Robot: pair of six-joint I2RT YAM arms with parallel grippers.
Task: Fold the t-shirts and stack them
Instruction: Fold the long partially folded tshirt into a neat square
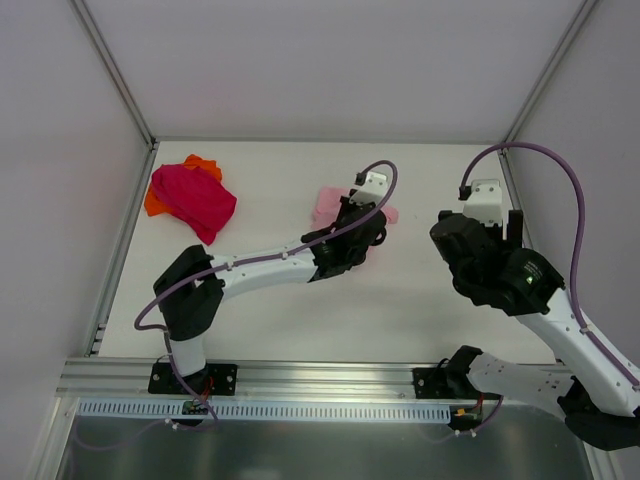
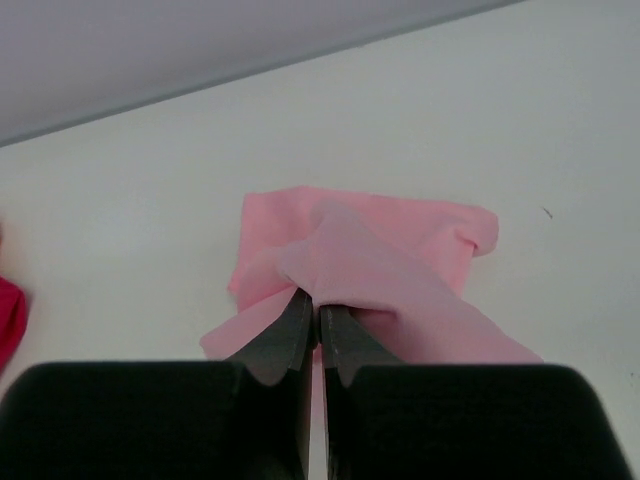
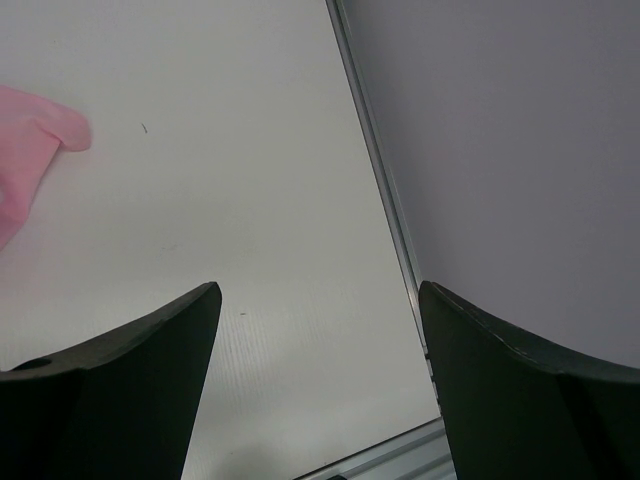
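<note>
The left claw (image 2: 312,302) was shut tight on a fold of the pink shirt (image 2: 390,250), and the cloth bunched over its tips. The pinch looked small, so the shirt could slip out if the arm pulled fast. A pull could also drag the whole shirt into a lump, not a neat fold, since nothing held its other side down. The left arm was stretched out long and low over the counter (image 1: 400,320) to the near side of the pink shirt. The right claw (image 3: 320,292) was wide open and held nothing. It hung to the right of the pink shirt, well apart from it. The magenta shirt (image 1: 195,198) lay on the orange shirt (image 1: 205,163), far left of the pink shirt.
</note>
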